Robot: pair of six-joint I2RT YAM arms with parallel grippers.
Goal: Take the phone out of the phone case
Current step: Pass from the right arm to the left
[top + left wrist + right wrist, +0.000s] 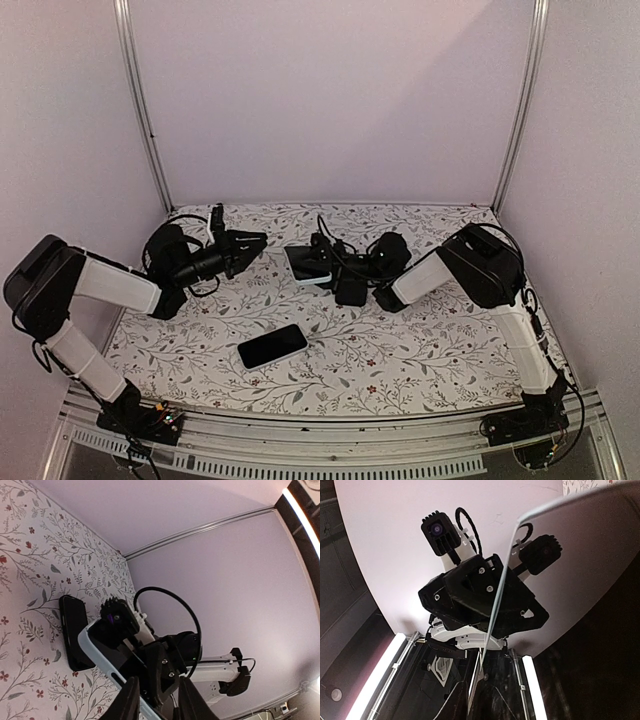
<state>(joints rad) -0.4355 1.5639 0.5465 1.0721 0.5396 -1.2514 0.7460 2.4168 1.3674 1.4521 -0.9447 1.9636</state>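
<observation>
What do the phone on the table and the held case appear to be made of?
Phone: probably a glass front, glossy, since its black face shows a sheen. Case: likely plastic or silicone, with a smooth pale rim and a glossy-screened phone still inside.

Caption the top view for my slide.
Phone lies bare on the floral table while the right gripper holds the white-rimmed phone case and the left gripper hovers open nearby.

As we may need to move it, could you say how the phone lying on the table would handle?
The phone lies flat on the table, so it should slide rather than roll or tip. It looks a rigid slab, unlikely to flex. Its glossy face may prove slippery, its low edges hard to grip.
</observation>
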